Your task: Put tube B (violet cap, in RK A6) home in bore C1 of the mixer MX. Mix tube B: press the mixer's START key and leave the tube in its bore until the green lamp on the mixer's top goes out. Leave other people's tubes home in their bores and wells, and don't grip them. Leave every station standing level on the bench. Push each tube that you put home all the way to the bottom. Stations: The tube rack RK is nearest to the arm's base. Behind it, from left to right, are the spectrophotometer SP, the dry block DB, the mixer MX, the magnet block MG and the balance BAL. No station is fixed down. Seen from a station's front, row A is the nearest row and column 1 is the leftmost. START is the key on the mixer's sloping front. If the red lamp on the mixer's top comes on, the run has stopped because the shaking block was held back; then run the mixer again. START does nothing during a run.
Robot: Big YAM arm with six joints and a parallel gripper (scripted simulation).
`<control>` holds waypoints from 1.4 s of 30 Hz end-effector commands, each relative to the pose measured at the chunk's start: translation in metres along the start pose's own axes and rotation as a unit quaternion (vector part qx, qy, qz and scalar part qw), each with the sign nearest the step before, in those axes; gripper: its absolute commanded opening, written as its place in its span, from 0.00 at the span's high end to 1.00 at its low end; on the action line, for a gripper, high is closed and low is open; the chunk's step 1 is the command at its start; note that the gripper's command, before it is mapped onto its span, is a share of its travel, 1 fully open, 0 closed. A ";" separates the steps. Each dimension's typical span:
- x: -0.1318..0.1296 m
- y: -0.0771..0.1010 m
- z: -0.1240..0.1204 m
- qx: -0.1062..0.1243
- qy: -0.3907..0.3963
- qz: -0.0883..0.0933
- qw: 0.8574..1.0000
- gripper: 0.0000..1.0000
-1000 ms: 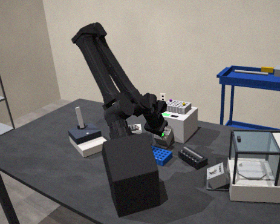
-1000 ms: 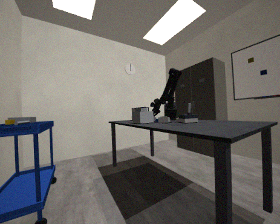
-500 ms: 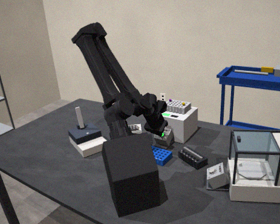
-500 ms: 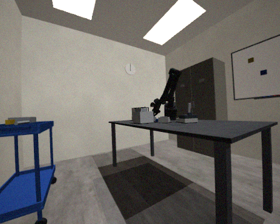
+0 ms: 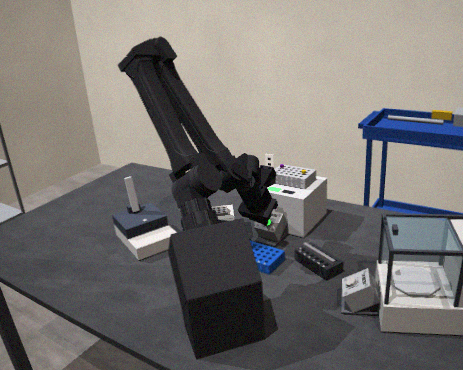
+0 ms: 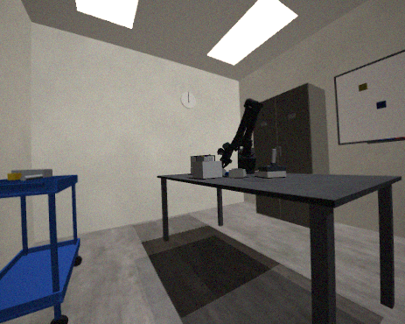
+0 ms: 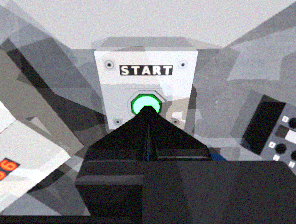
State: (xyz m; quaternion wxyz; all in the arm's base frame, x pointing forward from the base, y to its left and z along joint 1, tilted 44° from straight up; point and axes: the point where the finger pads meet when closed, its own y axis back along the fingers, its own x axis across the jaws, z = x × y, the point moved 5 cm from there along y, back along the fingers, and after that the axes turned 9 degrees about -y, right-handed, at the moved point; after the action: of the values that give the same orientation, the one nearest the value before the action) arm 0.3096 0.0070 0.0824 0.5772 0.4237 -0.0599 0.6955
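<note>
The mixer MX [image 5: 299, 199] is a white box with a grey tube block [image 5: 295, 176] on top. A violet-capped tube B [image 5: 282, 165] stands in the block's far left corner bore, and a yellow-capped tube [image 5: 304, 171] stands near it. A green lamp [image 5: 275, 189] is lit on the mixer's top. My gripper [image 5: 265, 220] is shut and empty. In the wrist view its fingertips [image 7: 148, 112] touch the lower edge of the START key [image 7: 146, 103], which glows green on the sloping front panel [image 7: 146, 85]. The arm also shows in the exterior view [image 6: 225, 159].
The blue rack RK [image 5: 266, 256] lies just under my wrist. A dark magnet block [image 5: 318, 260] sits to its right, the glass-walled balance [image 5: 425, 275] at far right, and a small tilted grey box [image 5: 359, 291] before it. The spectrophotometer [image 5: 142, 230] is left. A large dark cube [image 5: 217, 287] stands in front.
</note>
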 end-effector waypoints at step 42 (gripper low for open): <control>-0.002 0.023 0.003 -0.002 0.003 -0.003 1.000 1.00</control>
State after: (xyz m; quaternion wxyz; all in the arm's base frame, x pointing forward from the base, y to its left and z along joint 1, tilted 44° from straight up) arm 0.2951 0.0012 0.0901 0.5755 0.4270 -0.0613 0.6947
